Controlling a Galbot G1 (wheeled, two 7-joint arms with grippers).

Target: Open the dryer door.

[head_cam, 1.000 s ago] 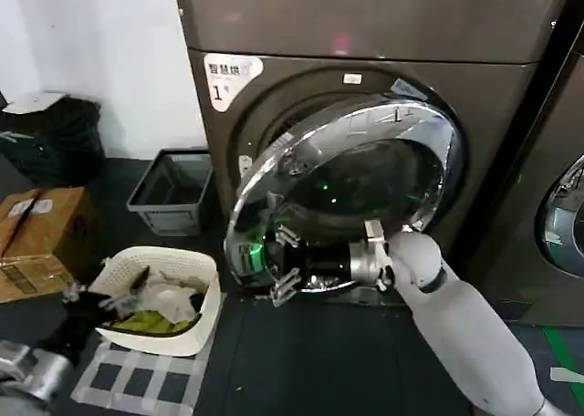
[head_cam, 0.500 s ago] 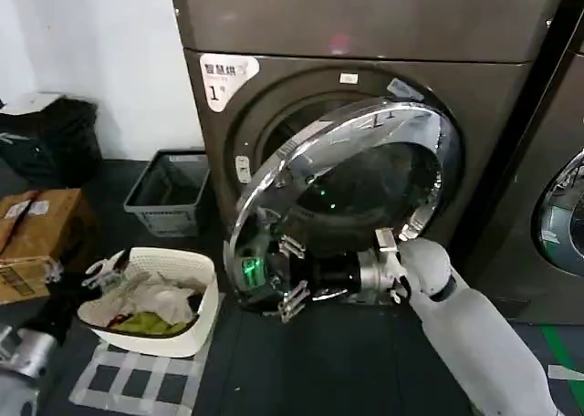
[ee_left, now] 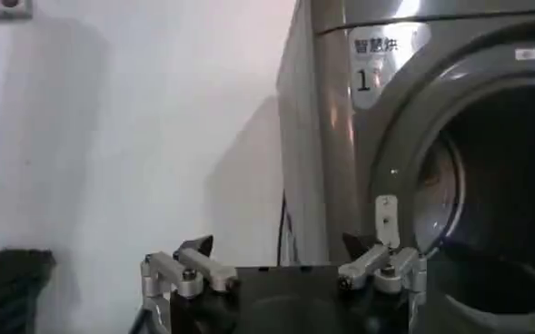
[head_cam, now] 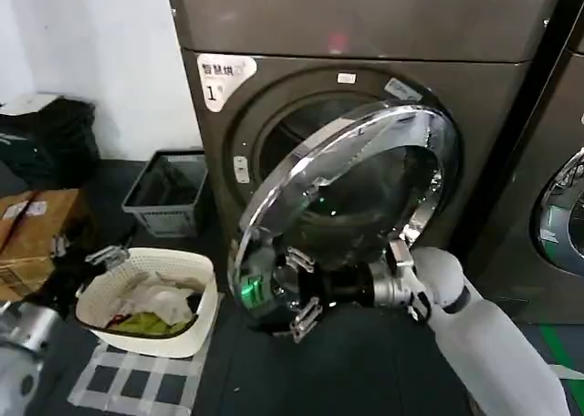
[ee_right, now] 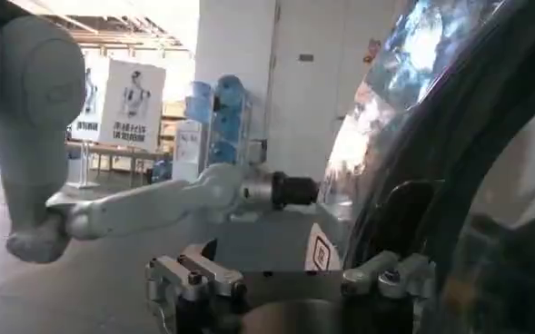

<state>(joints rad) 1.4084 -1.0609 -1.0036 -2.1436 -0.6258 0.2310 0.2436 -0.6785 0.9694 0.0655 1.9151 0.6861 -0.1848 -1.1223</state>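
A white woven laundry basket (head_cam: 196, 329) sits left of the half-open chrome-ringed, dark-glass dryer door (head_cam: 365, 188); the right gripper (head_cam: 303, 293), jaws spread, straddles its lower rim.

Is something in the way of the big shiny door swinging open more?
Nothing visible blocks it. The dryer door is already partly open, with the right end effector open at its lower rim. The white laundry basket sits on the floor off to the left, apart from the door. The left end effector is moving up near the basket.
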